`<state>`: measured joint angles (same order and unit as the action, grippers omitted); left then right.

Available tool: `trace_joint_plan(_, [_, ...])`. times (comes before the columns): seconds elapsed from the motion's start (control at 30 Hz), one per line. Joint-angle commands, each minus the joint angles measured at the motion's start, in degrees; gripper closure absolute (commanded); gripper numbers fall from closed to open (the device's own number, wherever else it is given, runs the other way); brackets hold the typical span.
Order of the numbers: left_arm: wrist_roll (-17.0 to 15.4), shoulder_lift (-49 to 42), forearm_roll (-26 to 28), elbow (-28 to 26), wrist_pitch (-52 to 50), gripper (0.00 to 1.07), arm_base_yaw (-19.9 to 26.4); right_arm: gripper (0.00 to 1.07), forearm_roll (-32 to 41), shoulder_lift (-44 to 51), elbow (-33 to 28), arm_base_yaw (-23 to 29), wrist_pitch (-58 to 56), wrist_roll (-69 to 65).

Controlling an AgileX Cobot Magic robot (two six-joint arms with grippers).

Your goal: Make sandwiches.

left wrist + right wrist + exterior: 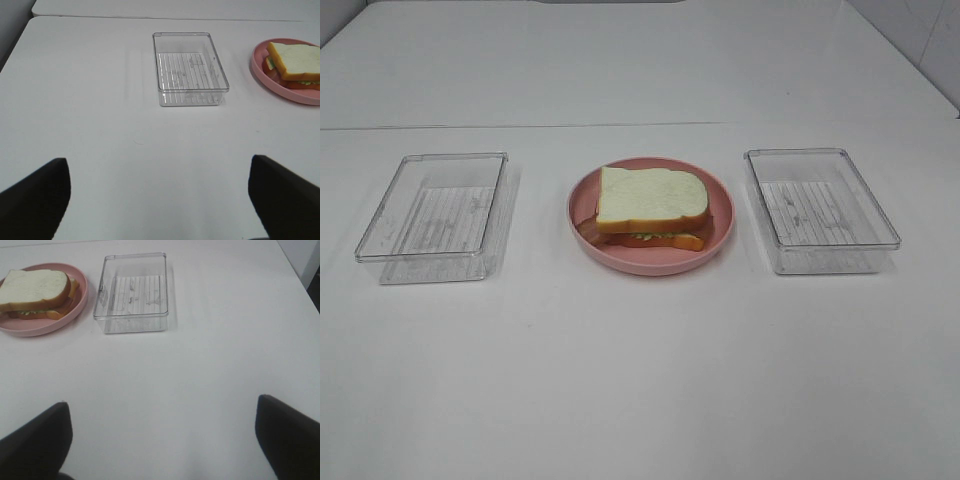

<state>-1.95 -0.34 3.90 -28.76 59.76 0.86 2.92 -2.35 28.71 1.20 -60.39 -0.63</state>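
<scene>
my left gripper (159, 200) hangs over bare table (640, 380) with its jaws spread wide, gripping nothing. my right gripper (164, 440) is the same, wide apart and empty. beyond them, at the centre of the overhead frame, the sandwich (650, 207) lies assembled on the pink plate (650, 262), a clear tray at centre left (435, 205) and another at centre right (820, 210), each apart from the plate.

Nothing here carries any writing, label, brand or number that I can read.
</scene>
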Motion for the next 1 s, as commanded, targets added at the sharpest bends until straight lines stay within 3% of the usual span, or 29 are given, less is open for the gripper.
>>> trace_joint_plan(0.03, [0.11,-1.15,0.46,0.11,-0.57,0.17,-0.29,0.19,-0.40,1.72,0.00,0.00,0.11,0.63])
trace_joint_plan(1.0, [0.06,-1.20,1.03,0.11,-0.57,0.17,-0.29,0.23,-0.11,3.95,0.00,-0.11,0.17,2.69])
